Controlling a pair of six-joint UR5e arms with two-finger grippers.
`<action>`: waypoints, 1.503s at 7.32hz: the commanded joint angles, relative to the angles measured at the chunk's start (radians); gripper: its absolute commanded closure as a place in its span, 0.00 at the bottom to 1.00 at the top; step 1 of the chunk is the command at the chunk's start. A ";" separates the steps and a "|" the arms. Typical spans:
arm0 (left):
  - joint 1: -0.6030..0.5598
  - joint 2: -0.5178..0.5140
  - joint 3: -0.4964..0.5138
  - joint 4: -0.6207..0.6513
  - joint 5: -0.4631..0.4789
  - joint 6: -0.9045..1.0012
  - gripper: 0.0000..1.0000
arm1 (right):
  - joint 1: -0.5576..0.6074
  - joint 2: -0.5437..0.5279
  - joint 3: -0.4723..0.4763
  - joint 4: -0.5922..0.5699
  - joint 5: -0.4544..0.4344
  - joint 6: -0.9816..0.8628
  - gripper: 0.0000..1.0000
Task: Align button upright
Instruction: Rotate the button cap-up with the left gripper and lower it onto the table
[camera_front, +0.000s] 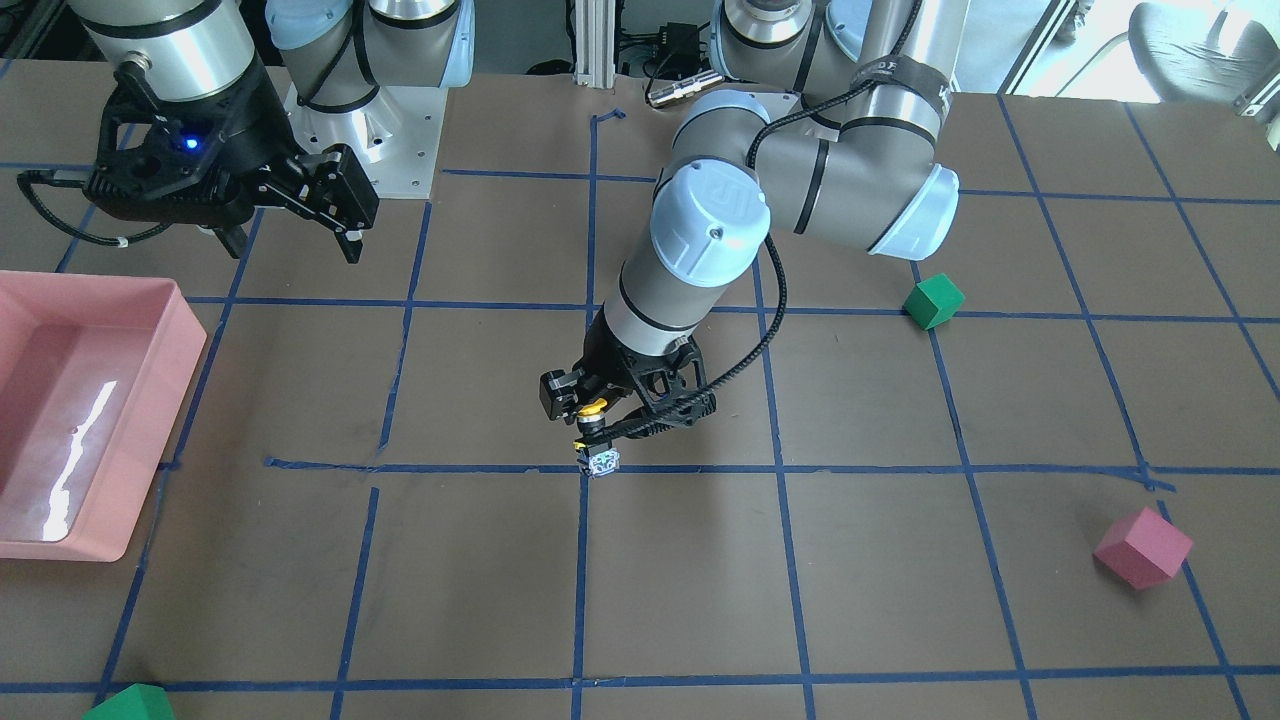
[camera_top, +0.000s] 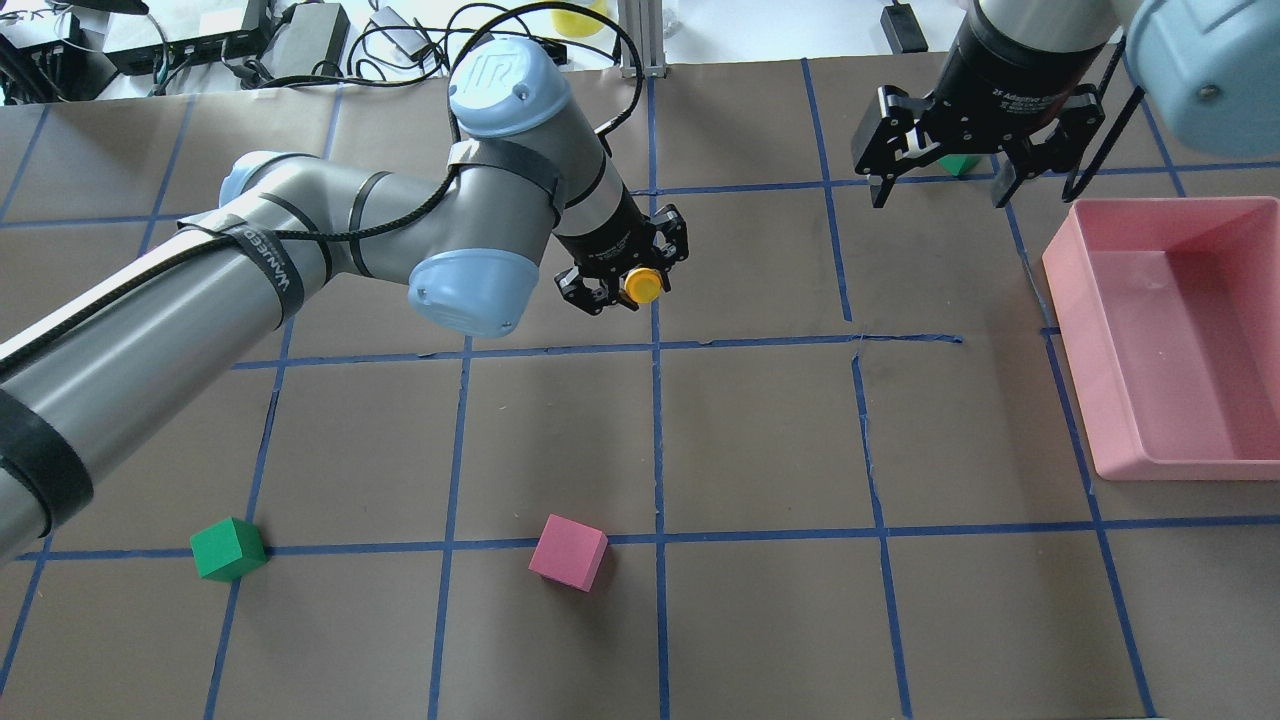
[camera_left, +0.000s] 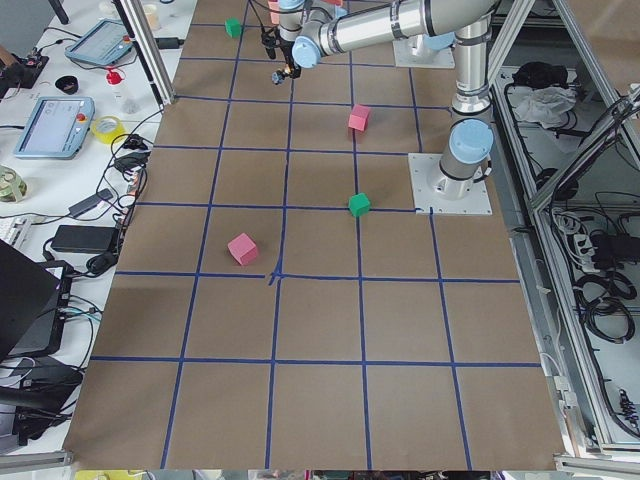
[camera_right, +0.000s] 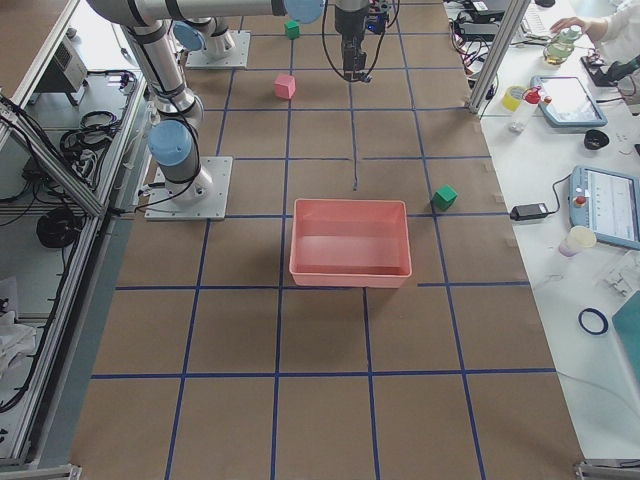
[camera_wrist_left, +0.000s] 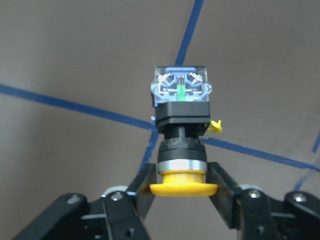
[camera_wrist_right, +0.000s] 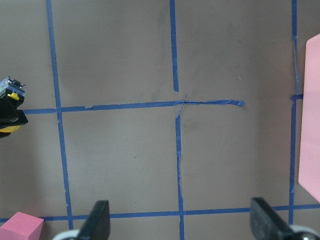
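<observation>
The left fingers (camera_wrist_left: 223, 191) are clamped on the yellow cap of the button (camera_wrist_left: 182, 150), one on each side. The button hangs cap-up and about upright, its black body and clear, silvery base pointing down at the bench (camera_top: 760, 430). In the front-facing view it sits just left of centre, with its base right at a crossing of blue tape lines (camera_front: 780, 468); the base is well clear of the bench. From overhead only the round cap shows, just above the middle of the frame.

The right fingers (camera_wrist_right: 98, 220) are spread wide with nothing between them. They hang above the bench in the upper right of the overhead view, near the pink tray (camera_top: 1190, 468).

A green cube (camera_top: 228, 548) lies at the lower left of that view, and a pink cube (camera_top: 568, 551) just left of bottom centre. Both are well apart from the button.
</observation>
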 joint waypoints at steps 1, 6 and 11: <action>0.045 -0.040 -0.004 -0.025 -0.193 -0.227 1.00 | -0.001 0.000 0.000 0.002 -0.001 0.000 0.00; 0.164 -0.169 0.006 -0.070 -0.404 -0.355 0.97 | 0.000 -0.002 0.000 0.002 0.001 0.000 0.00; 0.165 -0.198 -0.019 -0.103 -0.470 -0.356 0.97 | -0.001 -0.003 0.022 0.002 0.002 -0.001 0.00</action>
